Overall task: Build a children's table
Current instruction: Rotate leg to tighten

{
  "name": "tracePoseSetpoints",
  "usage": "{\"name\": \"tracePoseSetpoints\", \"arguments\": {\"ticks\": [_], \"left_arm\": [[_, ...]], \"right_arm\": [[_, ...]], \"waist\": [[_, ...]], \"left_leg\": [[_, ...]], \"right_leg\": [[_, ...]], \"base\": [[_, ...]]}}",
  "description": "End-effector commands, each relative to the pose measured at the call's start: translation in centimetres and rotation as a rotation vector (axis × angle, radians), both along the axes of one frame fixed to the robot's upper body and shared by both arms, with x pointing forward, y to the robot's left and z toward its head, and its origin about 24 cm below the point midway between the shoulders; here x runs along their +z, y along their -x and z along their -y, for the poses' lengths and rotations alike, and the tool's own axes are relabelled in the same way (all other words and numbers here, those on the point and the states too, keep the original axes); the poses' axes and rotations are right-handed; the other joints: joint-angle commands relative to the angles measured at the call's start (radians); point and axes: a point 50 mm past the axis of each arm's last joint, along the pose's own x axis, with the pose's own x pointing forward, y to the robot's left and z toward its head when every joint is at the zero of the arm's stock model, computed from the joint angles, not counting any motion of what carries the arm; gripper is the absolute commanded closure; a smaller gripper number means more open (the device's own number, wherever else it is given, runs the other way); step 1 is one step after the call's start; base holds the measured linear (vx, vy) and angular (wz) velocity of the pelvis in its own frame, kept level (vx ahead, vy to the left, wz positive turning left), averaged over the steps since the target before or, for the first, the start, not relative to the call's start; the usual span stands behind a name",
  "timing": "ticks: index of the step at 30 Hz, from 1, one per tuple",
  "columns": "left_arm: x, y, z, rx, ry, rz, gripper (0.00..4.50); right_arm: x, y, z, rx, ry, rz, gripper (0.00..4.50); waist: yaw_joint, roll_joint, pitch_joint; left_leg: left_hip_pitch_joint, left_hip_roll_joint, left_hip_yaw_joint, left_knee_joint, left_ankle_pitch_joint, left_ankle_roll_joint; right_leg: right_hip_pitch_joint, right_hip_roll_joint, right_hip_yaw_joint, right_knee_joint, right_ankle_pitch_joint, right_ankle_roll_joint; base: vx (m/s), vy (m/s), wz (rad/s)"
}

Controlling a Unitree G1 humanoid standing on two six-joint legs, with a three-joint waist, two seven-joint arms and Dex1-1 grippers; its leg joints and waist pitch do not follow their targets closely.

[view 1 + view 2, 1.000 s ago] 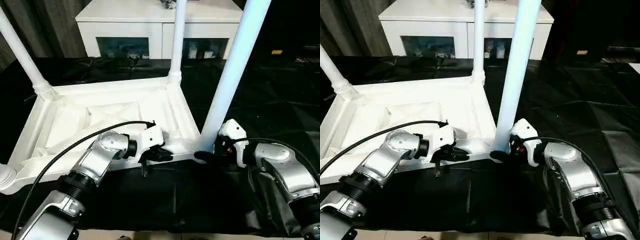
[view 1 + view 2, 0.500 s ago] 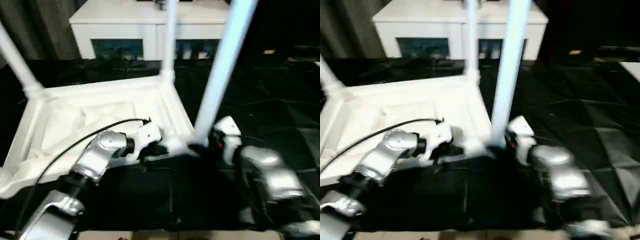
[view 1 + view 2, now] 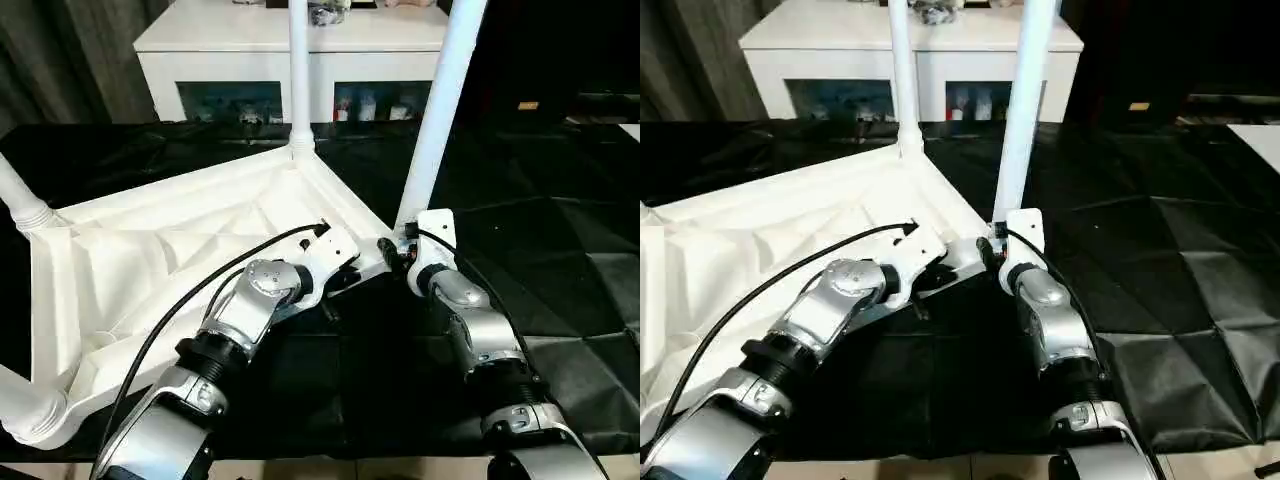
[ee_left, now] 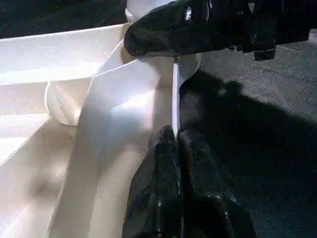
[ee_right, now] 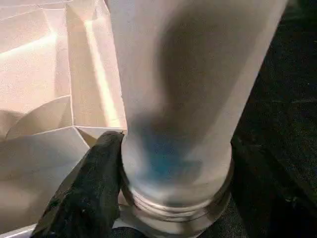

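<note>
The children's table (image 3: 150, 260) lies upside down on black cloth, ribbed underside up. Its legs stand upright in the corner sockets: one at the back (image 3: 297, 70), one at the left (image 3: 22, 205), one at the near left corner (image 3: 25, 410). The fourth leg (image 3: 438, 110) rises from the corner closest to my grippers. My left gripper (image 4: 174, 136) is shut on the thin rim of the top beside that corner. My right gripper (image 3: 393, 250) is closed around the base of that leg (image 5: 188, 99), one black finger (image 5: 94, 193) pressed against it just above the socket.
A white low cabinet (image 3: 290, 40) with dark glass openings stands behind the table. Black creased cloth (image 3: 560, 250) covers the surface to the right and in front of the table.
The table has turned on the cloth, its near left corner coming nearer. Both grippers stay at the same table corner, the left on the rim and the right on the leg's base.
</note>
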Motion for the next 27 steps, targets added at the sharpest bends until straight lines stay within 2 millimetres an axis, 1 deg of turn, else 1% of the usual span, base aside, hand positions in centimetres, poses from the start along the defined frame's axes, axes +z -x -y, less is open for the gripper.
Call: {"name": "tracePoseSetpoints", "arguments": {"ticks": [1, 2, 4, 5, 6, 7, 8, 9, 10, 11, 12, 13, 14, 15, 16, 17, 18, 19, 20, 21, 22, 23, 25, 26, 27], "left_arm": [[-0.5, 0.2, 0.4, -0.006, -0.03, -0.007, 4.5], [-0.5, 0.2, 0.3, -0.014, -0.032, -0.002, 4.5], [-0.6, 0.3, -0.3, -0.025, -0.037, -0.017, 4.5], [-0.7, 0.5, -0.7, -0.034, -0.033, -0.025, 4.5], [-0.7, 0.6, -1.3, -0.056, -0.03, -0.029, 4.5], [-0.7, 0.8, -1.6, -0.077, -0.03, -0.024, 4.5], [-0.8, 0.9, -2.1, -0.089, -0.035, -0.036, 4.5], [-0.9, 1.1, -2.5, -0.102, -0.042, -0.047, 4.5], [-0.9, 1.3, -2.9, -0.14, -0.045, -0.045, 4.5], [-0.8, 1.5, -3.3, -0.167, -0.044, -0.058, 4.5], [-0.8, 1.8, -3.8, -0.197, -0.044, -0.071, 4.5], [-0.7, 1.9, -4.0, -0.211, -0.044, -0.079, 4.5], [-0.7, 2.0, -4.0, -0.215, -0.044, -0.082, 4.5], [-0.6, 2.2, -4.3, -0.25, -0.045, -0.089, 4.5], [-0.3, 2.6, -4.8, -0.306, -0.049, -0.108, 4.5], [-0.1, 2.8, -5.0, -0.337, -0.052, -0.119, 4.5], [0.1, 3.1, -5.4, -0.369, -0.057, -0.143, 4.5], [0.4, 3.2, -5.6, -0.392, -0.059, -0.16, 4.5], [0.5, 3.3, -5.8, -0.404, -0.06, -0.17, 4.5], [0.6, 3.3, -5.8, -0.407, -0.058, -0.172, 4.5], [0.7, 3.3, -5.9, -0.415, -0.053, -0.176, 4.5], [0.9, 3.4, -5.9, -0.425, -0.05, -0.186, 4.5], [0.9, 3.4, -5.9, -0.433, -0.047, -0.193, 4.5], [1.1, 3.4, -5.9, -0.436, -0.045, -0.19, 4.5], [1.1, 3.4, -5.9, -0.436, -0.045, -0.19, 4.5]], "right_arm": [[1.4, 0.5, -4.0, 0.209, -0.024, 0.073, 1.02], [1.5, 0.4, -3.6, 0.198, -0.023, 0.078, 0.72], [1.8, 0.3, -2.3, 0.158, -0.05, 0.069, 0.59], [2.0, 0.4, -1.6, 0.162, -0.057, 0.06, 0.53], [2.4, 0.7, -0.6, 0.202, -0.056, 0.056, 0.41], [2.6, 1.0, -0.2, 0.24, -0.049, 0.057, 0.41], [2.8, 1.4, 0.3, 0.291, -0.035, 0.058, 0.41], [3.1, 1.9, 0.8, 0.34, -0.022, 0.058, 0.41], [3.2, 2.4, 1.4, 0.398, -0.015, 0.048, 0.41], [3.3, 3.0, 1.9, 0.458, -0.011, 0.034, 0.41], [3.4, 3.7, 2.5, 0.523, -0.008, 0.024, 0.41], [3.5, 4.0, 2.7, 0.555, -0.006, 0.018, 0.41], [3.5, 4.1, 2.8, 0.565, -0.006, 0.016, 0.41], [3.6, 4.7, 3.2, 0.62, 0.0, 0.007, 0.41], [3.6, 5.5, 4.0, 0.689, 0.019, -0.015, 0.41], [3.6, 5.9, 4.4, 0.723, 0.028, -0.032, 0.41], [3.7, 6.3, 5.0, 0.761, 0.048, -0.046, 0.41], [3.7, 6.4, 5.4, 0.772, 0.057, -0.059, 0.41], [3.7, 6.5, 5.6, 0.776, 0.061, -0.065, 0.41], [3.7, 6.4, 5.6, 0.775, 0.064, -0.069, 0.41], [3.6, 6.3, 5.7, 0.774, 0.064, -0.079, 0.41], [3.5, 6.2, 5.5, 0.783, 0.073, -0.089, 0.41], [3.4, 6.2, 5.3, 0.796, 0.084, -0.1, 0.41], [3.2, 6.2, 5.1, 0.818, 0.091, -0.112, 0.41], [3.2, 6.2, 5.1, 0.818, 0.091, -0.112, 0.41]], "waist": [[-0.001, -0.005, -0.054], [-0.001, -0.006, -0.055], [0.0, -0.007, -0.054], [0.003, -0.008, -0.056], [0.003, -0.005, -0.056], [0.005, -0.008, -0.057], [0.005, -0.008, -0.058], [0.006, -0.005, -0.059], [0.007, -0.006, -0.059], [0.007, -0.007, -0.06], [0.01, -0.004, -0.06], [0.011, -0.005, -0.058], [0.012, -0.005, -0.058], [0.012, -0.005, -0.058], [0.012, -0.004, -0.055], [0.013, -0.004, -0.054], [0.015, -0.004, -0.052], [0.016, -0.002, -0.052], [0.014, -0.002, -0.05], [0.014, -0.002, -0.05], [0.013, -0.003, -0.049], [0.013, -0.007, -0.05], [0.015, -0.005, -0.05], [0.016, -0.004, -0.051], [0.018, -0.005, -0.052]], "left_leg": [[0.013, 0.044, -0.029, -0.09, -0.321, 0.0], [0.014, 0.044, -0.029, -0.09, -0.323, 0.001], [0.012, 0.045, -0.029, -0.091, -0.314, 0.006], [0.012, 0.046, -0.029, -0.09, -0.297, 0.013], [0.01, 0.046, -0.029, -0.091, -0.289, 0.016], [0.009, 0.046, -0.029, -0.088, -0.269, 0.027], [0.008, 0.048, -0.027, -0.087, -0.259, 0.033], [0.006, 0.049, -0.028, -0.086, -0.234, 0.041], [0.007, 0.048, -0.026, -0.084, -0.218, 0.053], [0.006, 0.049, -0.026, -0.082, -0.206, 0.067], [0.008, 0.051, -0.026, -0.082, -0.205, 0.073], [0.011, 0.053, -0.022, -0.08, -0.208, 0.079], [0.009, 0.052, -0.022, -0.081, -0.215, 0.076], [0.009, 0.052, -0.022, -0.081, -0.215, 0.076], [0.012, 0.055, -0.023, -0.085, -0.242, 0.062], [0.011, 0.057, -0.026, -0.087, -0.249, 0.055], [0.014, 0.059, -0.026, -0.088, -0.269, 0.05], [0.015, 0.059, -0.026, -0.089, -0.273, 0.048], [0.017, 0.057, -0.024, -0.09, -0.288, 0.037], [0.017, 0.057, -0.024, -0.09, -0.288, 0.037], [0.016, 0.057, -0.025, -0.091, -0.296, 0.029], [0.017, 0.056, -0.025, -0.09, -0.297, 0.025], [0.018, 0.055, -0.025, -0.09, -0.292, 0.023], [0.018, 0.056, -0.025, -0.09, -0.283, 0.022], [0.017, 0.056, -0.025, -0.089, -0.268, 0.025]], "right_leg": [[0.028, -0.044, 0.019, -0.073, -0.311, -0.188], [0.028, -0.044, 0.019, -0.072, -0.311, -0.19], [0.03, -0.045, 0.02, -0.071, -0.302, -0.189], [0.031, -0.045, 0.021, -0.068, -0.28, -0.192], [0.032, -0.044, 0.021, -0.067, -0.266, -0.194], [0.037, -0.044, 0.02, -0.064, -0.234, -0.199], [0.037, -0.044, 0.021, -0.062, -0.213, -0.204], [0.039, -0.045, 0.021, -0.056, -0.172, -0.215], [0.044, -0.043, 0.02, -0.055, -0.14, -0.224], [0.046, -0.045, 0.021, -0.051, -0.116, -0.235], [0.047, -0.048, 0.021, -0.051, -0.112, -0.242], [0.04, -0.047, 0.023, -0.053, -0.109, -0.255], [0.042, -0.047, 0.021, -0.053, -0.127, -0.261], [0.042, -0.047, 0.021, -0.053, -0.127, -0.261], [0.041, -0.048, 0.021, -0.057, -0.18, -0.255], [0.044, -0.049, 0.02, -0.057, -0.193, -0.253], [0.042, -0.049, 0.022, -0.058, -0.212, -0.25], [0.041, -0.049, 0.022, -0.059, -0.219, -0.249], [0.035, -0.047, 0.022, -0.061, -0.237, -0.251], [0.035, -0.047, 0.022, -0.061, -0.237, -0.251], [0.033, -0.047, 0.023, -0.062, -0.251, -0.249], [0.033, -0.048, 0.023, -0.063, -0.262, -0.246], [0.032, -0.048, 0.023, -0.062, -0.265, -0.246], [0.032, -0.048, 0.023, -0.061, -0.254, -0.247], [0.034, -0.048, 0.023, -0.059, -0.232, -0.249]], "base": [[0.0, 0.0, 0.0], [0.0, 0.0, 0.0], [0.0, 0.0, 0.0], [0.0, 0.0, 0.0], [0.0, 0.0, 0.0], [0.0, 0.0, 0.0], [0.0, 0.0, 0.0], [0.0, 0.0, 0.0], [0.0, 0.0, 0.0], [0.0, 0.0, 0.0], [0.0, 0.0, 0.0], [0.0, 0.0, 0.0], [0.0, 0.0, 0.0], [0.0, 0.0, 0.0], [0.0, 0.0, 0.0], [0.0, 0.0, 0.0], [0.0, 0.0, 0.0], [0.0, 0.0, 0.0], [0.0, 0.0, 0.0], [0.0, 0.0, 0.0], [0.0, 0.0, 0.0], [0.0, 0.0, 0.0], [0.0, 0.0, 0.0], [0.0, 0.0, 0.0], [0.0, 0.0, 0.0]]}}
